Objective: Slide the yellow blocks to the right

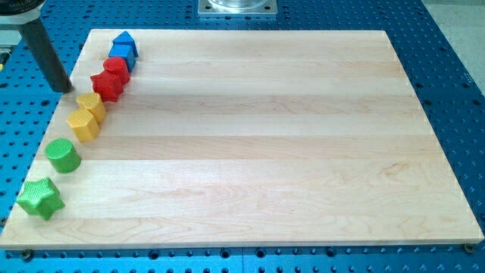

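Your two yellow blocks are sitting at the board's left edge, about halfway down the diagonal line of blocks: the upper yellow block (92,105) is touching the lower yellow block (82,123), and both are looking like chunky faceted shapes, though you can't really pin down the exact form from this angle. Just above them, the front red block (105,85) is pressing right against the upper yellow one, with a second red block (117,69) tucked just behind it toward the view's top. Past those, a blue block (123,48) with a peaked, house-like top is capping the row, and there may be two blue pieces stacked together there, but you can't tell for sure. Going the other way, a green cylinder (64,155) is standing upright a little below the lower yellow block, apart from it, and a green star block (39,197) is lying near the board's bottom left corner. My tip (67,90) is resting just off the left edge of the wooden board (265,136), to the view's left of the red and yellow blocks, near them but not touching any. It's just a plain dark rod, so it isn't gripping or holding anything. The whole thing is sitting on a blue perforated table (447,45), with a metal plate (238,7) showing at the view's top.
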You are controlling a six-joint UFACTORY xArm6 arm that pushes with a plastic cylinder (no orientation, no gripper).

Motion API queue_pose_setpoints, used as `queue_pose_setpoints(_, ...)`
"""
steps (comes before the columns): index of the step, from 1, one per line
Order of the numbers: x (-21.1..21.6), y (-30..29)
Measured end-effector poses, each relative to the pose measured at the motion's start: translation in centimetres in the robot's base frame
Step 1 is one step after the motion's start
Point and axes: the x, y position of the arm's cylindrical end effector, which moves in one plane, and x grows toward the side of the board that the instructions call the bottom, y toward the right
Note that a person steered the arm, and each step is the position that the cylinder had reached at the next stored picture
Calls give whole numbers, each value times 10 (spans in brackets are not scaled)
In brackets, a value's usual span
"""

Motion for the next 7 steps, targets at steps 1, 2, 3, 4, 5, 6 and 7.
queue_pose_setpoints(1,0,0)
queue_pose_setpoints(2,12,8)
queue_pose_setpoints(3,15,8)
queue_pose_setpoints(4,63,53)
queue_pose_setpoints(5,83,162)
queue_pose_setpoints(6,113,261)
queue_pose_setpoints(7,157,233)
